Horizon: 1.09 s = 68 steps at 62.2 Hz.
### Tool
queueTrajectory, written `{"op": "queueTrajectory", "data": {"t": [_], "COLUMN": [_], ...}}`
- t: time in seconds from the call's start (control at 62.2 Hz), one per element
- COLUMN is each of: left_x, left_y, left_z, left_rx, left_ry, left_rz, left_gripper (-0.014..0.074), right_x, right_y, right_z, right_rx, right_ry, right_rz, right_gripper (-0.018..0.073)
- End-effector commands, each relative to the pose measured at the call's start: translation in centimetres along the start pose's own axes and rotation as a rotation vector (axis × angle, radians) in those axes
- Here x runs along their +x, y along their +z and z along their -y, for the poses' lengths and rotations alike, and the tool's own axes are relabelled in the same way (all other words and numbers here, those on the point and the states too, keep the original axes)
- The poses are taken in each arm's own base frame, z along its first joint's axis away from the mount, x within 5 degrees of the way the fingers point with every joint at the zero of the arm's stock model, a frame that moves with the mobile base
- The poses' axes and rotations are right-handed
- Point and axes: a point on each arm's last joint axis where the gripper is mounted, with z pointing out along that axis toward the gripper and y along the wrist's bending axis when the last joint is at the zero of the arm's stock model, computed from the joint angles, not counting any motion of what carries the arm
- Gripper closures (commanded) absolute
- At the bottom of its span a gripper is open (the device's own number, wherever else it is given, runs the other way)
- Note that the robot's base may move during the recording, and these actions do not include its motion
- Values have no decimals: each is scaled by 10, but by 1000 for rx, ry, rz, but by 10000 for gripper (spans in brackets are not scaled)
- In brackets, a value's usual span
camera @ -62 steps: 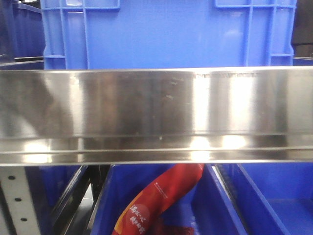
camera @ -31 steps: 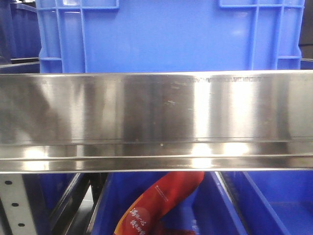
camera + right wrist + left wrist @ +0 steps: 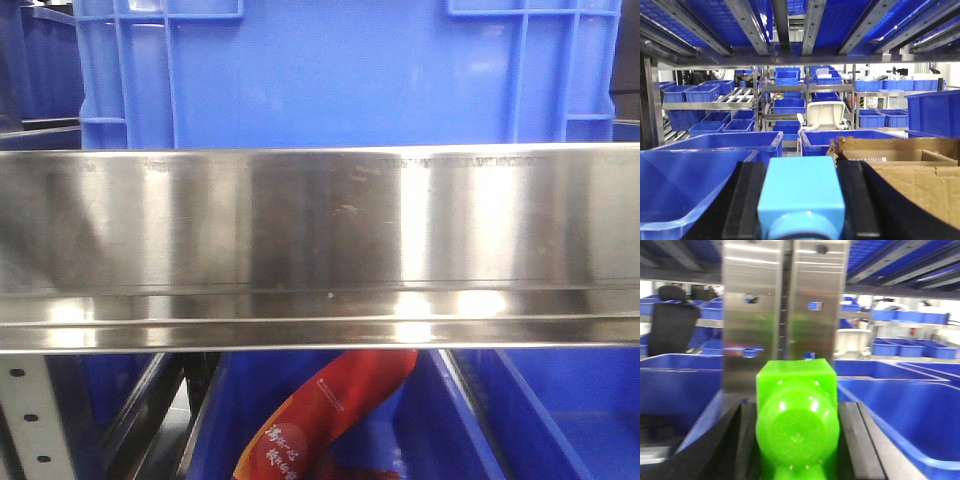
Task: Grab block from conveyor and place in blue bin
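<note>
Rail (image 3: 320, 240) sits unchanged since before while left hand (image 3: 797, 440) grips block (image 3: 795, 390).

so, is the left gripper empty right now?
No, the green block sits wedged between the black fingers of the left gripper in the left wrist view.

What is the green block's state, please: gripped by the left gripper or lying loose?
Gripped: the green block sits tight between the left gripper's two black fingers.
</note>
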Motion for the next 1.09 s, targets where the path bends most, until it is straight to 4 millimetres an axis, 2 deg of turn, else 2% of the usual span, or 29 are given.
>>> {"op": "queueTrajectory", "data": {"t": [0.0, 0.177, 0.257, 0.418, 0.595, 0.771, 0.916, 1.077], "left_x": [-4, -3, -9, -23, -25, -21, -16, -11], "left_y": [-1, 0, 1, 17, 45, 73, 101, 137], "left_z": [1, 1, 2, 11, 38, 76, 103, 125], "left_rx": [17, 16, 23, 98, 281, 452, 511, 513], "left_ry": [-5, -5, -7, 69, 84, 70, 55, -54], "left_rz": [33, 21, 32, 19, -34, -71, -117, -195], "left_gripper": [707, 707, 707, 707, 707, 707, 707, 707], "right_x": [-3, -3, -4, -9, -13, -18, -18, -13], "right_y": [-1, 0, 3, 26, 62, 101, 132, 160], "right_z": [0, 0, -1, -11, -35, -72, -101, -122], "right_rx": [1, 1, -19, -118, -271, -416, -485, -506], "right_ry": [-11, -9, -5, 16, -98, -86, -70, -60], "right_rz": [36, 32, 21, -34, -74, -125, -168, -204], "right_gripper": [713, 713, 713, 713, 713, 713, 713, 713]}}
